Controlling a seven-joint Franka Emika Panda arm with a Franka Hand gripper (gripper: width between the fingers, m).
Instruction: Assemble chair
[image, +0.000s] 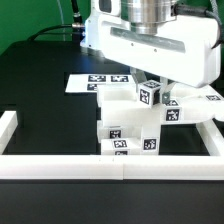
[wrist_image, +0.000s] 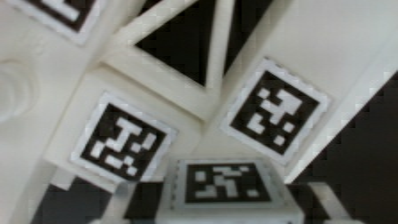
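Where the chair (image: 130, 125) meets the border rail (image: 60, 167), dark table (image: 40, 100) lies alongside.

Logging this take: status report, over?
Claw shut, low over the chair stack. Chair parts stacked against the border rail. Grip contact hidden. Nothing blocking.

Exterior view: low, close, looks level across the bench (image: 40, 130) at the chair (image: 135, 125), arm (image: 150, 45) above. Wrist view: on the arm, very close on the chair's (wrist_image: 196, 150) tagged faces. Both share the chair.
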